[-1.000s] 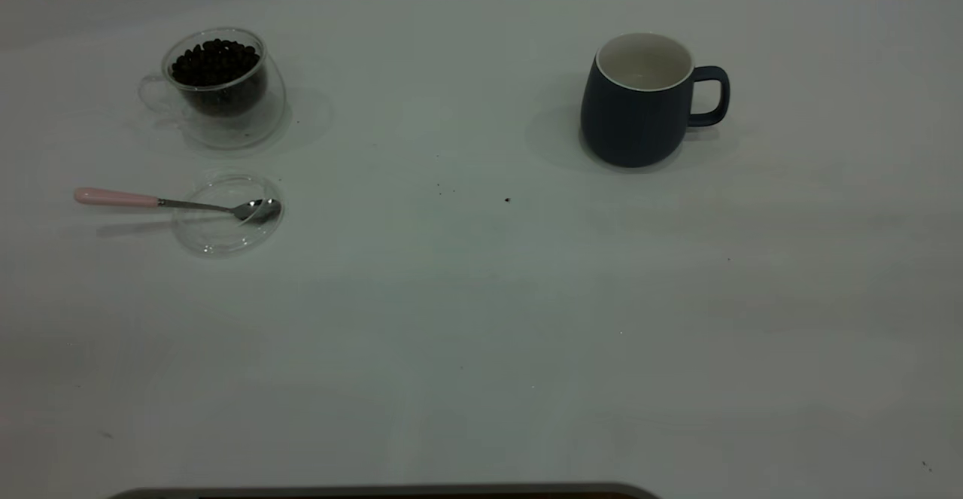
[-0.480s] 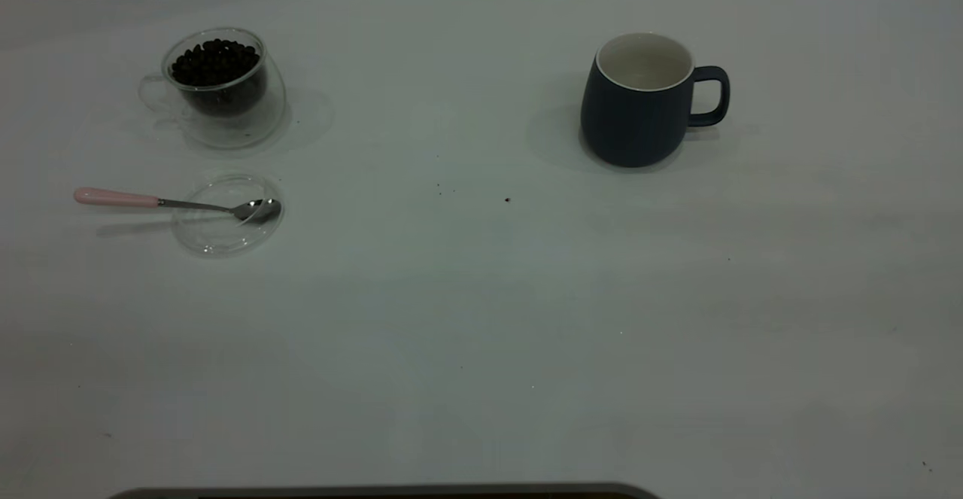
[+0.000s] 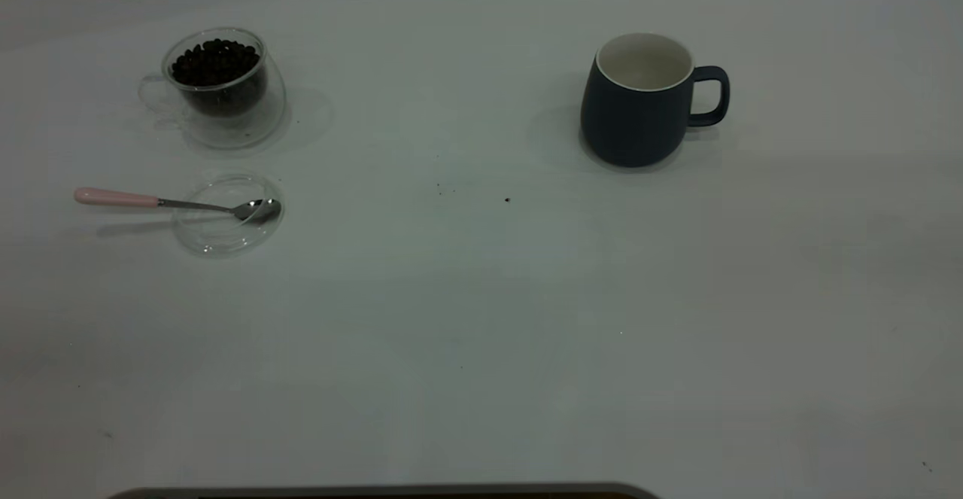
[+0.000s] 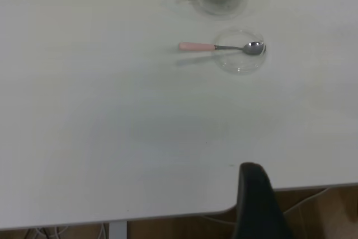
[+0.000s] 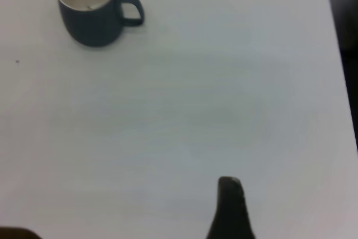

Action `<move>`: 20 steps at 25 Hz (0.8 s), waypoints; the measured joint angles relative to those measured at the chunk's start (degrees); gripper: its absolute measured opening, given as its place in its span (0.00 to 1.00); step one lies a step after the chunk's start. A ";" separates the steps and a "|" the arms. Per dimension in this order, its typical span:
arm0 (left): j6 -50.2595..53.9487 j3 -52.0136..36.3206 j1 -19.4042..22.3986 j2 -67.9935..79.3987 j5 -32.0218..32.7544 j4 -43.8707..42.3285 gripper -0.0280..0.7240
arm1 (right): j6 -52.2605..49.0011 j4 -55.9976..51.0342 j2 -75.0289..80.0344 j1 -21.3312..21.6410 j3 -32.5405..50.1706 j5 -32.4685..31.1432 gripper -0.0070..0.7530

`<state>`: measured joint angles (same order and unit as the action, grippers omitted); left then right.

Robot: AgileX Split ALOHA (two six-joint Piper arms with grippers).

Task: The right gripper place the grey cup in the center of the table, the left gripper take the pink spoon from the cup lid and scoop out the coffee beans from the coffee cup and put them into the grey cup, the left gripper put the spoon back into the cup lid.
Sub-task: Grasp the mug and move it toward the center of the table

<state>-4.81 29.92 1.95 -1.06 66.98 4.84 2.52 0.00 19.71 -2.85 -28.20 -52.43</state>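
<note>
1. Nothing on the table has moved against the earlier exterior frames; every object sits exactly where it did. Judgement: the first step, moving the mug, has not begun.
2. Grey cup: upright, white interior empty, loop handle pointing away from the other objects. It stands well to the right of the glassware, not at the table's centre.
3. Coffee cup: clear glass, filled with coffee beans, far to the left of the grey cup at about the same depth.
4. Cup lid: lies flat just nearer the camera than the coffee cup, apart from it.
5. Pink spoon: bowl resting in the lid, pink handle projecting over the rim, away from the grey cup.
6. A few dark specks lie on the table between the lid and the grey cup.
7. Right gripper: one dark finger shows in its wrist view, well clear of the grey cup; whether it is open or closed cannot be told.
8. Left gripper: one dark finger shows by the table edge, well apart from the spoon; state likewise cannot be told.
</note>
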 joint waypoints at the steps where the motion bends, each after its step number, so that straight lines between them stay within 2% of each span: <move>1: 0.00 0.00 0.00 0.00 0.00 0.00 0.67 | 1.66 -0.32 2.64 0.00 0.00 2.61 0.83; 7: 0.00 0.00 0.00 0.00 0.00 0.00 0.67 | 13.90 -6.34 25.94 0.00 -4.60 14.05 0.83; 13: 0.00 0.00 0.00 0.00 0.00 0.00 0.67 | 26.36 -14.11 49.64 0.00 -17.10 16.59 0.78; 20: 0.00 0.00 0.00 0.00 0.00 0.00 0.67 | 44.36 -20.90 75.79 0.00 -32.36 18.42 0.77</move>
<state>-4.81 29.92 1.95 -1.06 66.98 4.84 46.87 -20.90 95.50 -2.85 -60.57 -34.00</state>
